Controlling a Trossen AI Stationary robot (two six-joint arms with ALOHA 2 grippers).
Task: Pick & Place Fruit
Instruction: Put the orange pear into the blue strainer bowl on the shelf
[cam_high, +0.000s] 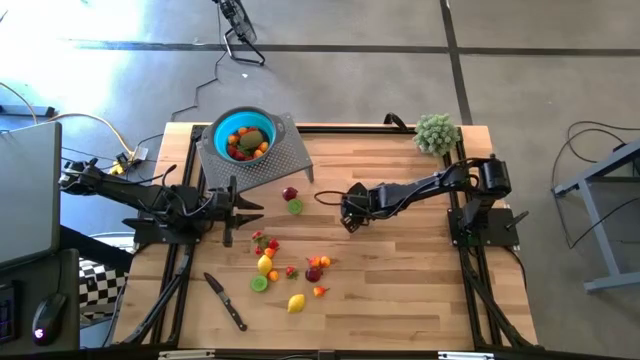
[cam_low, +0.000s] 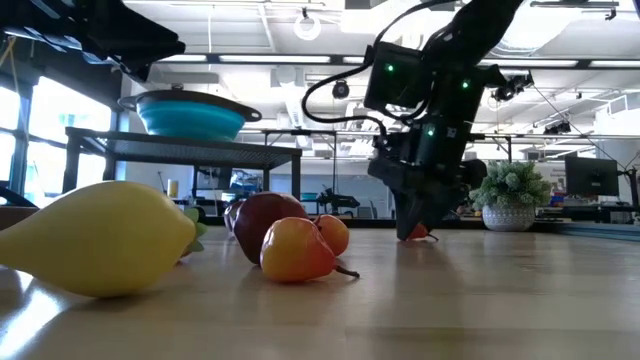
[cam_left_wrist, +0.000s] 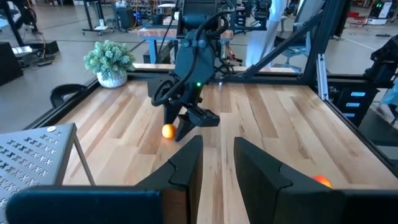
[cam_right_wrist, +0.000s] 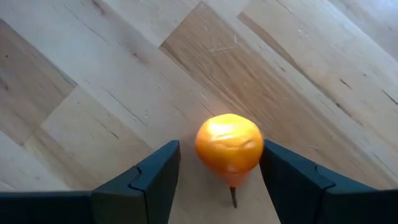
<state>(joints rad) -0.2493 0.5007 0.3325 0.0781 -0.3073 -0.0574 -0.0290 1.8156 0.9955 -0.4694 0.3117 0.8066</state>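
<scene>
A small orange fruit (cam_right_wrist: 229, 144) with a short stem lies on the wooden table between the fingers of my right gripper (cam_right_wrist: 219, 163). This gripper is open and points down near the table's middle (cam_high: 349, 218). The left wrist view shows the same fruit (cam_left_wrist: 168, 130) beside its fingers. My left gripper (cam_high: 245, 208) is nearly closed, level and holds nothing. More fruits (cam_high: 290, 268) lie scattered toward the near edge. Others fill the teal bowl (cam_high: 243, 135). My right gripper comes at the orange fruit from above, one finger on each side. One finger (cam_right_wrist: 283, 174) stands right at the fruit's side (cam_right_wrist: 258, 149), and I cannot tell whether it touches. The other finger (cam_right_wrist: 155, 177) is apart from it. The fruit rests on the table.
The bowl sits on a grey perforated stand (cam_high: 285, 160) at the far left. A black-handled knife (cam_high: 226, 301) lies near the near edge, and a fuzzy green plant ball (cam_high: 436, 132) sits at the far right corner. A maroon fruit (cam_high: 290, 194) and a lime slice (cam_high: 295, 207) lie between the grippers.
</scene>
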